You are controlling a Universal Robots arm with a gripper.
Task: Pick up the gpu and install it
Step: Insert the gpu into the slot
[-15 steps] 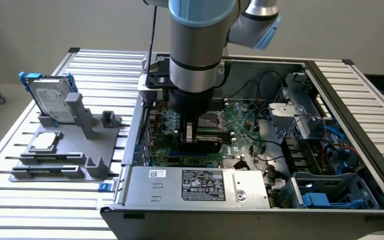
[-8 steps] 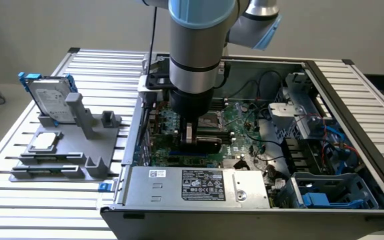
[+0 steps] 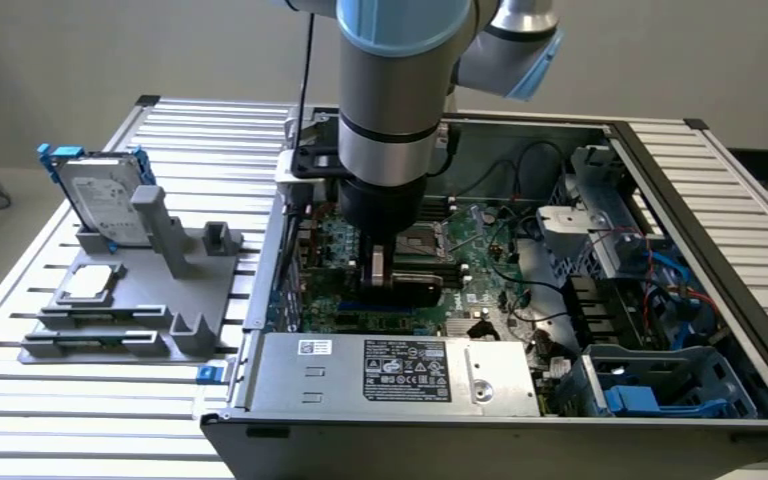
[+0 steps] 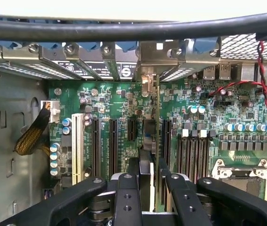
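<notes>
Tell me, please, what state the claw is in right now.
Claw: closed on the thin green expansion card with glossy black cover.

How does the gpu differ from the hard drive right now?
The gpu is inside the computer case, gripped by the gripper; the hard drive stands outside on the grey stand. The gpu's cover is black; the hard drive is silver with blue rails. Both stand on edge.

A robotics lab bench: a robot arm (image 3: 391,100) over an open computer case (image 3: 491,450) on a slatted aluminium table (image 3: 91,400)
</notes>
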